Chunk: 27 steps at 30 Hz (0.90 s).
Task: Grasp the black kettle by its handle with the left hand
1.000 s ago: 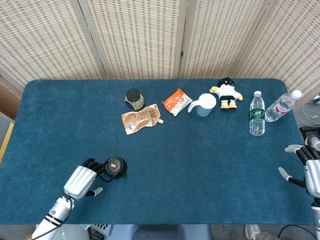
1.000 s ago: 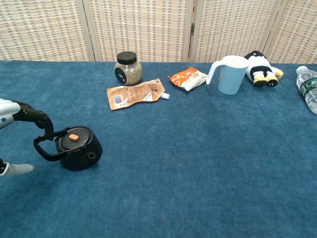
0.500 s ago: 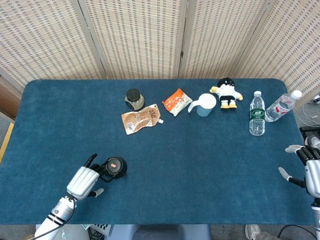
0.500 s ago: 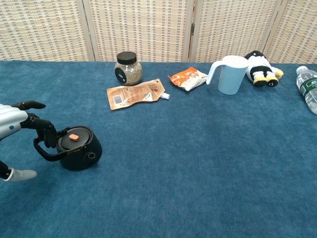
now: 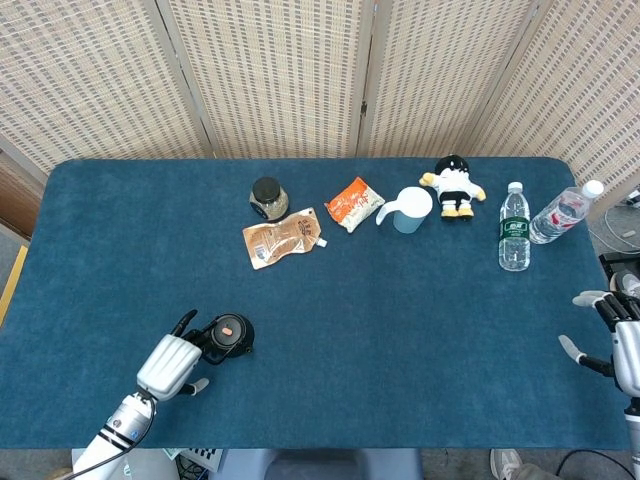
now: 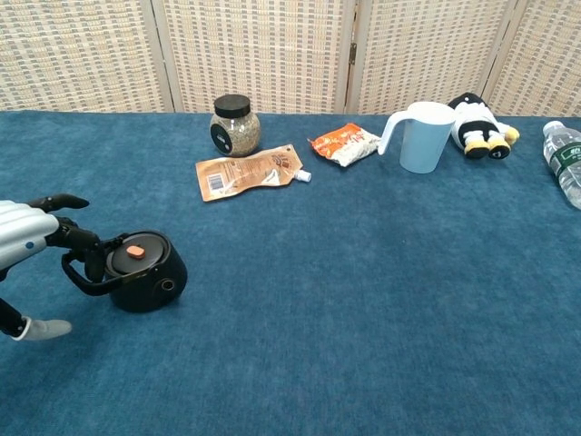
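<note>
Left hand (image 6: 32, 238) is now lower against the handle (image 6: 80, 277) of the black kettle (image 6: 141, 269) at the near-left of the counter (image 5: 400, 300); fingers were draped over it a second ago, now partly hooked (one still raised), grasp not yet closed. Right hand (image 5: 615, 340) is left idle, fingers apart.

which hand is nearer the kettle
Left. The left hand is right beside the kettle, fingers curled at its handle. The right hand is far across the table at its opposite edge, open, holding nothing.
</note>
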Available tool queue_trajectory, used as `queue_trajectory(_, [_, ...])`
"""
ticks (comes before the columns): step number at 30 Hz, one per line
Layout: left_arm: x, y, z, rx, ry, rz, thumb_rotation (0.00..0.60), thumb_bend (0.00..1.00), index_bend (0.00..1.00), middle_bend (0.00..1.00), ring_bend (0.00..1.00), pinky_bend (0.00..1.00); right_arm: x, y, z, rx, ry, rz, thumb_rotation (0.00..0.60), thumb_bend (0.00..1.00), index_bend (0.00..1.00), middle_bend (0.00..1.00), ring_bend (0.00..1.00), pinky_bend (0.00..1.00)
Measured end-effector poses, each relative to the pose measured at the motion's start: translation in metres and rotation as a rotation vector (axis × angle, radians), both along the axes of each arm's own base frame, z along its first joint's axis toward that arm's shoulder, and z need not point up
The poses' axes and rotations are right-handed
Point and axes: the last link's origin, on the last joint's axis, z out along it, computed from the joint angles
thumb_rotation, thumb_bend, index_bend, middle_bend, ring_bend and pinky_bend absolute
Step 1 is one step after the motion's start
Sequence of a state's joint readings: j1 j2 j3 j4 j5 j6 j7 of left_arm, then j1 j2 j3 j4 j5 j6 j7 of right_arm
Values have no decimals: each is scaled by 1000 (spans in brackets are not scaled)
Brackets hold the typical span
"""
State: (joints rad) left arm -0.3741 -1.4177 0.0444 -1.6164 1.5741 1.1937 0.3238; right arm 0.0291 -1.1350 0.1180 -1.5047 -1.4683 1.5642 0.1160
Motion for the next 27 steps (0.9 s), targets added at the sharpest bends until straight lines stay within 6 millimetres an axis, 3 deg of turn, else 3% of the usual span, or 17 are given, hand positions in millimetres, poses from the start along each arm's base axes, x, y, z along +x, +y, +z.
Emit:
queue_trajectory(20, [-4,-6,-10,-43,10,9,600,162,502,475,349,4,-1,2,0,-5,-3,-3,600,197,360,325,229,218])
queue_trajectory(27, [-4,-6,-13,-57,-13,22,600,155,567,601,481,4,-2,4,1,-13,-4,-5,600,198,360,325,229,218])
